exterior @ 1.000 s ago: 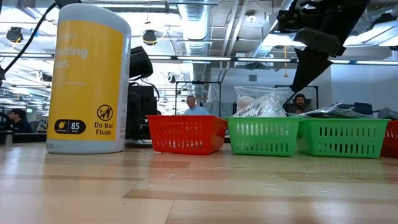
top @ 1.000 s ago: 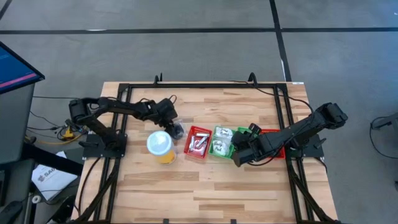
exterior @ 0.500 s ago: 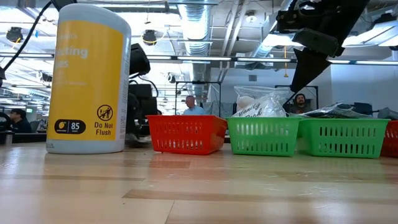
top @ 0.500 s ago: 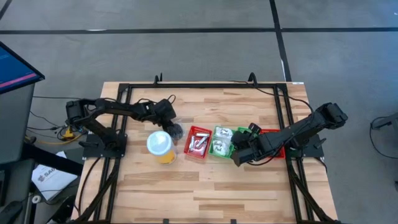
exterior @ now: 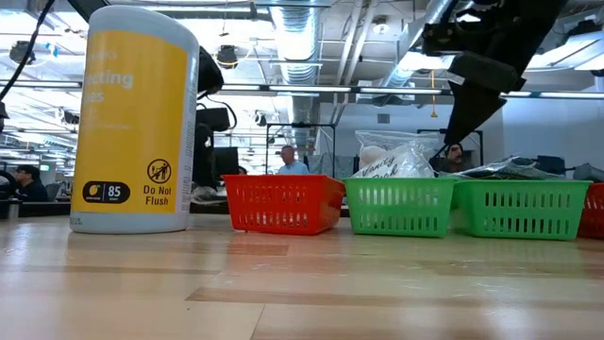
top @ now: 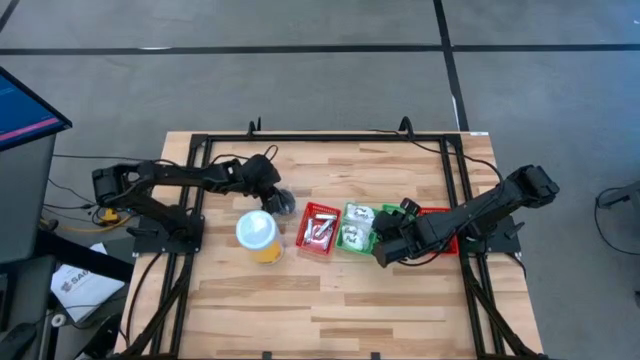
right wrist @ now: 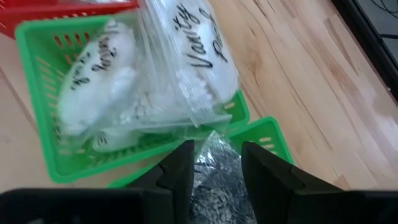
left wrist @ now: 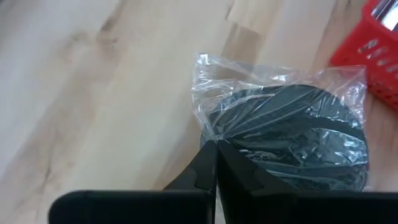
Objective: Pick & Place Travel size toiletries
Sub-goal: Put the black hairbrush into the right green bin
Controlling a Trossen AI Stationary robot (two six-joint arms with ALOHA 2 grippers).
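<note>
1. Left claw [top: 283, 201] clenched on the clear wrapper of a dark grey disc [left wrist: 297, 138], just at the wrapper's edge, as seen in the left wrist view.
2. Disc in its wrapper [top: 285, 204] hanging from the left claw over the bare wood of the bench [top: 330, 300], at about 1 o'clock from the yellow cup with a white lid [top: 256, 233] and at 9 o'clock from the red bin [top: 320, 229], close to both.
3. Red bin holding several short silvery-white tubes [top: 318, 228].
4. Green bin [top: 357, 228] right beside the red one, at its 3 o'clock, filled with white lumpy packets [right wrist: 149, 74] in clear bags with black handwriting.
5. Second green bin [right wrist: 264, 134] next to it, with dark wrapped items [right wrist: 214, 171] inside.
6. Right claw [top: 383, 252] hanging above these green bins, at about 5 o'clock from the first one; fingers [right wrist: 268, 169] partly apart, nothing seen between them, only the bin content below.
7. In the low view, cup [exterior: 135, 118] tall at 9 o'clock, then red bin [exterior: 283, 202] and the green bins [exterior: 401, 206] in one row.
8. Far behind the bench, a few persons [exterior: 288, 161] in the room.
</note>
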